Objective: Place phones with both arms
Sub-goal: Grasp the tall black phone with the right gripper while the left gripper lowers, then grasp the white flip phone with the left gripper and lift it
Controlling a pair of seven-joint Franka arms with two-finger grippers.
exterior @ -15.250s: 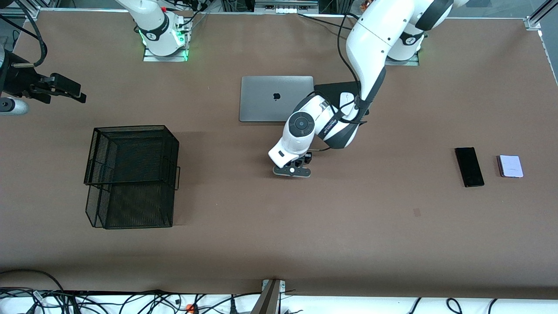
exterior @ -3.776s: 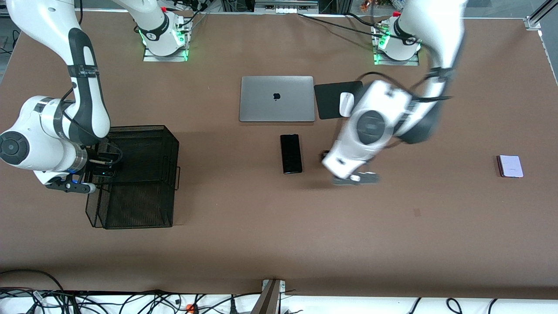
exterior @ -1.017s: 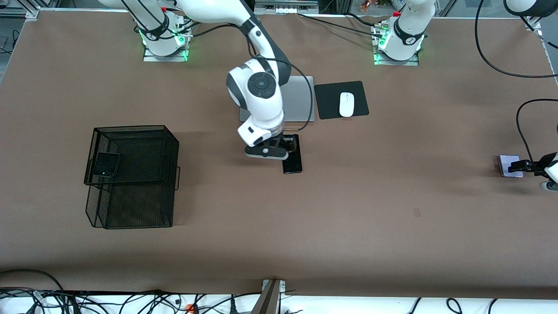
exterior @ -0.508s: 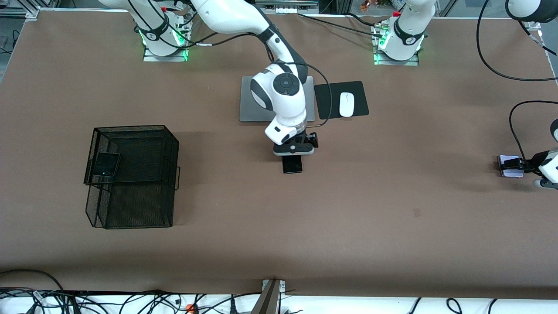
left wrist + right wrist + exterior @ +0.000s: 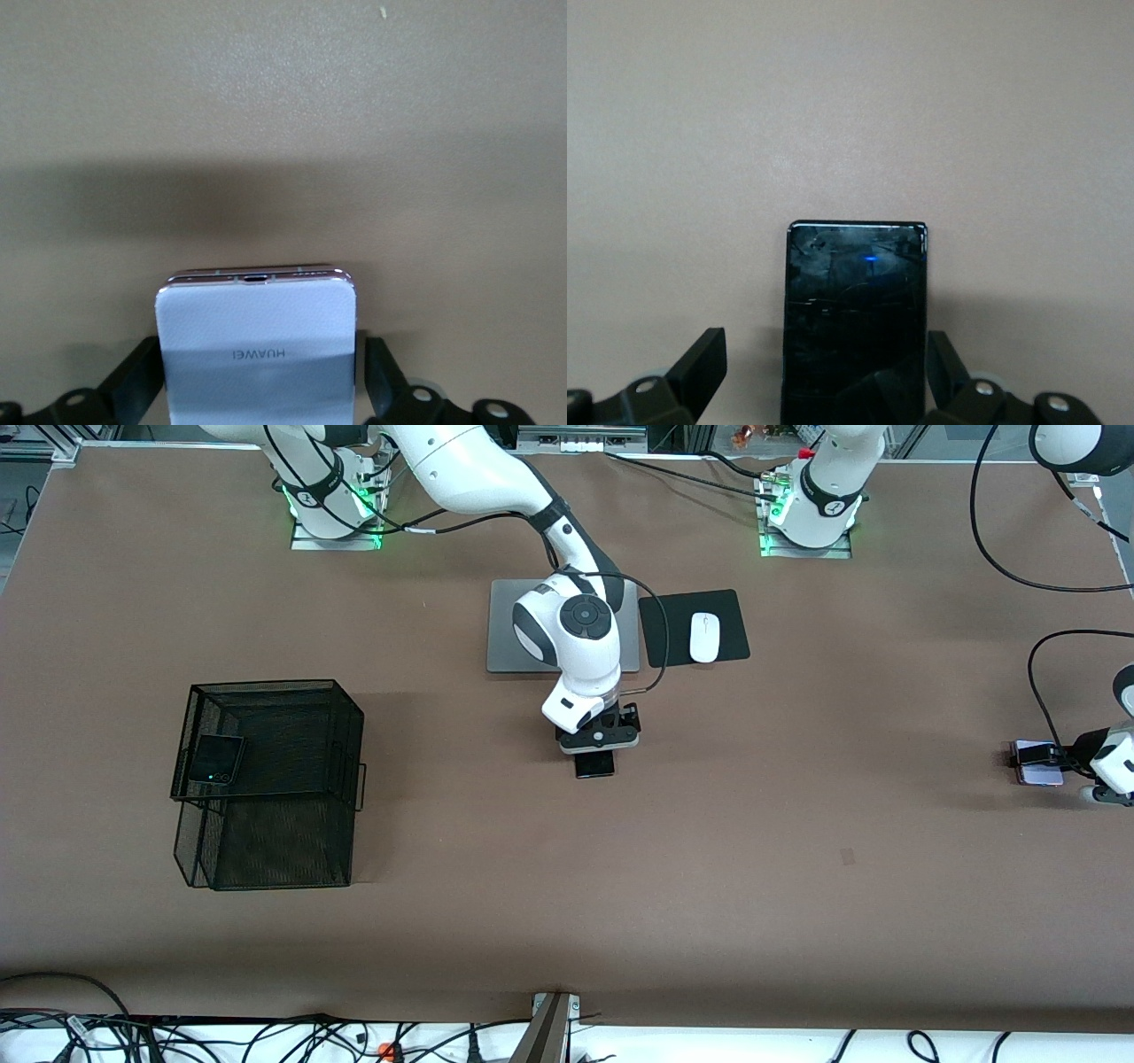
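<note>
1. Between the fingers [image 5: 700, 367] of the right gripper [image 5: 597, 737] lies the long slim black phone [image 5: 856, 319], flat on the table [image 5: 567, 921]; the right wrist view shows the left finger standing off one long edge with a strip of table in the gap and the right finger close by the other, so the jaws are spread and not touching it.
2. Seen from the front, that gripper sits low over the phone's middle, and only the phone's end nearer the camera [image 5: 594, 766] shows below it.
3. At the left arm's end of the table, the left gripper [image 5: 1038, 755] is down at the pale lavender-white phone [image 5: 257, 350]; its fingers [image 5: 142, 376] flank the phone's two sides very closely, but whether they press on it I cannot tell.
4. This phone also lies flat on the table, well in from the table's edge.
5. The right arm [image 5: 496, 478] reaches from its base out over the grey laptop [image 5: 505, 624], covering much of it.
6. Beside the laptop, toward the left arm's end, a white mouse [image 5: 703, 638] rests on a black mouse pad [image 5: 664, 615].
7. Toward the right arm's end stands a black wire-mesh basket [image 5: 266, 779]; the small squarish black phone [image 5: 215, 759] lies in its upper tray.
8. Cables [image 5: 266, 1041] run along the table edge nearest the camera.
</note>
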